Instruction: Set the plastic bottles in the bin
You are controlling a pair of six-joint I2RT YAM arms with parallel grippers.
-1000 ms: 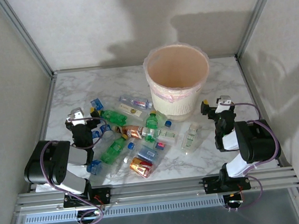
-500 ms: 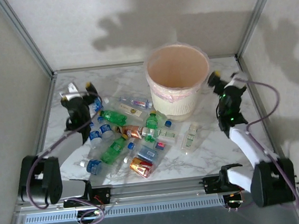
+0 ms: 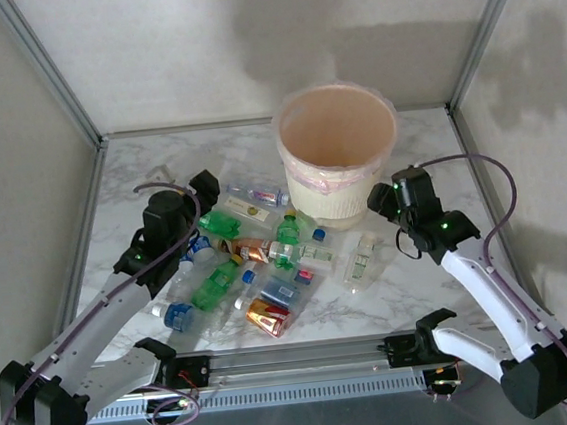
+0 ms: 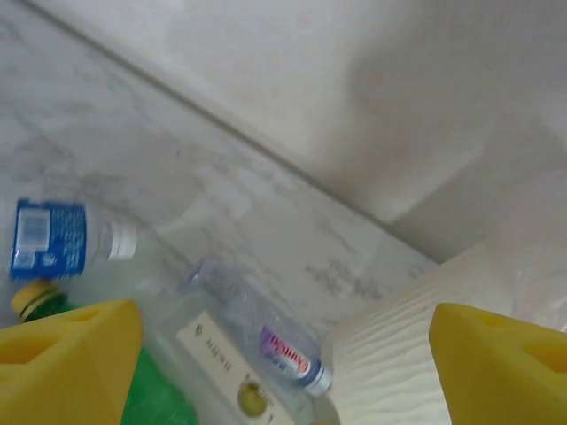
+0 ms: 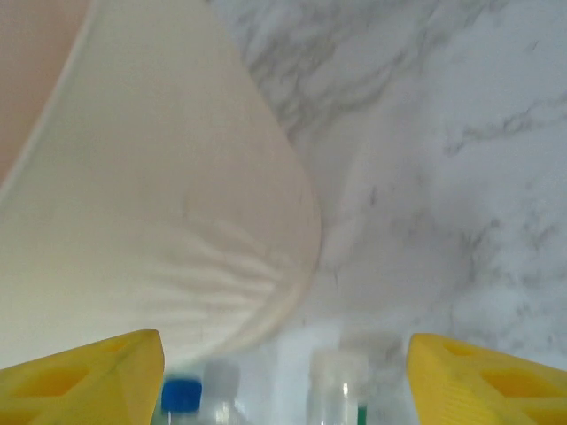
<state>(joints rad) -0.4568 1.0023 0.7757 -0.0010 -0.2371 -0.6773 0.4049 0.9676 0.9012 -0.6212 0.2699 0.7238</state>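
Note:
The bin (image 3: 340,172) stands at the back centre, a cream tapered basket with a pink liner. Several plastic bottles (image 3: 258,265), green, clear and copper-orange, lie scattered in front of it and to its left. My left gripper (image 3: 204,190) hovers over the left end of the pile, open and empty. Between its fingers (image 4: 62,367) I see a clear bottle with a purple label (image 4: 275,341) lying against the bin wall (image 4: 399,345). My right gripper (image 3: 380,199) is open beside the bin's right side. It faces the bin wall (image 5: 159,221), a blue cap (image 5: 182,394) and a clear bottle (image 5: 337,376).
Metal frame posts and grey walls close in the marble table (image 3: 428,148) at left, right and back. A clear bottle (image 3: 363,258) lies alone just right of the pile. A blue-labelled bottle (image 4: 49,239) lies at the pile's far left.
Both arms have unfolded from beside their bases and reached forward. The left gripper swung right over the bottle pile. The right one rose beside the bin's right side.

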